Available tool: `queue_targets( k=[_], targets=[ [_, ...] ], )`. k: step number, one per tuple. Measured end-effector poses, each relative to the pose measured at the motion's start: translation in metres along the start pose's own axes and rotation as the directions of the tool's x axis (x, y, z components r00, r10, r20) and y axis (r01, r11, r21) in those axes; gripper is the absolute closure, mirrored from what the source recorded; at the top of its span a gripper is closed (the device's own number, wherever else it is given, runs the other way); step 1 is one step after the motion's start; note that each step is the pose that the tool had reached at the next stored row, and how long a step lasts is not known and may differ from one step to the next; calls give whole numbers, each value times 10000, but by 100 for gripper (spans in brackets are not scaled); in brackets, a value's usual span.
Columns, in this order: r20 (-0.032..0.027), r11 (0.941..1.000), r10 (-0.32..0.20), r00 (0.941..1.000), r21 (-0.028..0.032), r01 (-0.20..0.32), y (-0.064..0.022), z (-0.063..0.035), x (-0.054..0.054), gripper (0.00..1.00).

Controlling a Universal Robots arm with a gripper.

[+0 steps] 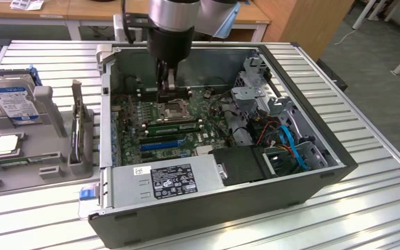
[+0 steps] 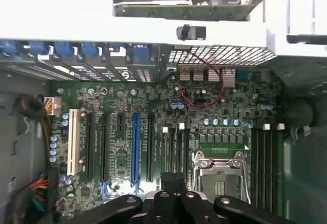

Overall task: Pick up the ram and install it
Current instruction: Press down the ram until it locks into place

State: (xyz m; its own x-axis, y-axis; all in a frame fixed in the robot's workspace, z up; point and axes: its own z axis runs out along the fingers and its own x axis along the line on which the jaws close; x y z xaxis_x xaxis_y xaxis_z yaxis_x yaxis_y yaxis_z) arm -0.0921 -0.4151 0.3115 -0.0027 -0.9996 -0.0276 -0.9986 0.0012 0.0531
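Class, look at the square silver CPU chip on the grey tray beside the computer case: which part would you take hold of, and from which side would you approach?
Take the silver CPU chip by two opposite edges, coming straight down from above. It lies flat, face up, in a recess of the grey tray, so its broad top gives no hold and a sideways approach would probably meet the tray.

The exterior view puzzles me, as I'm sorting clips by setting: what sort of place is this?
Probably a lab or workshop for computer assembly: an opened dark grey desktop computer case lies on a slatted aluminium table, beside a grey parts holder with a blue-labelled hard drive; wooden desks stand behind.
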Motion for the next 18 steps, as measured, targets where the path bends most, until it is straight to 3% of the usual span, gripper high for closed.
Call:
queue_targets(
  k=[1, 9, 18],
  targets=[
    [1, 10000, 0, 10000, 1, 0, 7, -124, -4, 90],
    [-1, 10000, 0, 10000, -1, 0, 18, -340, -9, 90],
    [-23, 10000, 0, 10000, -1, 0, 14, -364, -10, 90]
  ],
)
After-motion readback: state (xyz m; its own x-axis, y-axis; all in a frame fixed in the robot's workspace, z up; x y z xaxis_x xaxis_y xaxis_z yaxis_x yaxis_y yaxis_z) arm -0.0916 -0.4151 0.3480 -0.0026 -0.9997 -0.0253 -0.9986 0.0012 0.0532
